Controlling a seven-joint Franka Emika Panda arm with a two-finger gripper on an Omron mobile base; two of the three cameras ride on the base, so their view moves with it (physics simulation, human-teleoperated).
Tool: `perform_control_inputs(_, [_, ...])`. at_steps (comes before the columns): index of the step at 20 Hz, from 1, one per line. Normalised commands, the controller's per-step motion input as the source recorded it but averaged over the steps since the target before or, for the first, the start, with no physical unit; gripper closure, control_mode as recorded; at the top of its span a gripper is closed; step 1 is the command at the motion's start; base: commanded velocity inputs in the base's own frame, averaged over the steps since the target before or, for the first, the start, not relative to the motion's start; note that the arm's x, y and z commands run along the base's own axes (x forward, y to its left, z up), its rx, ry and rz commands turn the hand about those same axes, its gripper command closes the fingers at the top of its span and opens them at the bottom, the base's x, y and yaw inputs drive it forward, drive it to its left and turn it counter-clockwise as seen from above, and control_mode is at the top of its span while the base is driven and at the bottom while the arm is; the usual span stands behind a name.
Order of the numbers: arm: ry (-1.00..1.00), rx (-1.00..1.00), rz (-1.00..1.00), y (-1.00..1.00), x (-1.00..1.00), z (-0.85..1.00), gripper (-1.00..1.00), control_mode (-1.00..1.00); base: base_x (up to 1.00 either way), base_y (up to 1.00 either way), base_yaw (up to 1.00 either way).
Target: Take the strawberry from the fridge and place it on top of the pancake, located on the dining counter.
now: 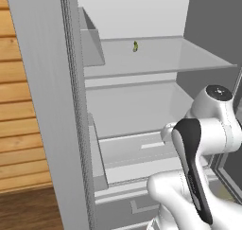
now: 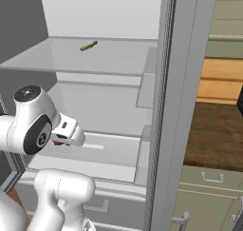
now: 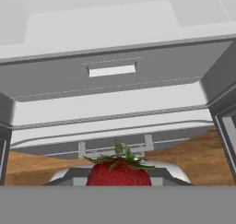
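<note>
The gripper (image 2: pixel 60 140) sits at the left middle of the right base view, in front of the open fridge (image 2: pixel 163 106), its jaws pressed in on the strawberry (image 3: pixel 119 172). The red fruit with its green leafy top shows at the bottom centre of the hand view, and as a red speck under the hand in the right base view. A small yellow-green curved item (image 1: pixel 135 46) lies on the upper clear shelf (image 1: pixel 156 58), near the top centre of the left base view.

You see only the upper half of the strawberry (image 3: pixel 119 172) in the hand view; its lower part is cut off. From the right base view, the arm hides most of it. On the fridge (image 1: pixel 137 58) shelf, the yellow-green item (image 1: pixel 135 46) is too small to identify.
</note>
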Motion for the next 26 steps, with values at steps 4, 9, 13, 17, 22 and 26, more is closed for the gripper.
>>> perform_control_inputs(4, [0.0, 0.0, 0.0, 0.0, 0.0, 0.0, 1.0, -1.0, 0.0, 0.0, 0.0])
perform_control_inputs(9, [0.0, 0.0, 0.01, 0.0, 0.0, 0.0, 1.0, -1.0, 0.0, 0.0, 0.0])
perform_control_inputs(13, [0.0, 0.0, 0.0, 0.0, 0.0, 0.0, 1.0, 1.0, -0.15, 0.0, 0.1])
perform_control_inputs(17, [0.0, 0.0, 0.0, 0.0, 0.0, 0.0, 1.0, 1.0, -0.18, 0.13, 0.27])
perform_control_inputs(22, [0.0, 0.0, 0.0, 0.0, 0.0, 0.0, 1.0, 1.0, -0.38, 0.07, 0.4])
perform_control_inputs(26, [0.0, 0.0, 0.0, 0.0, 0.0, 0.0, 1.0, 1.0, -0.34, -0.14, 0.57])
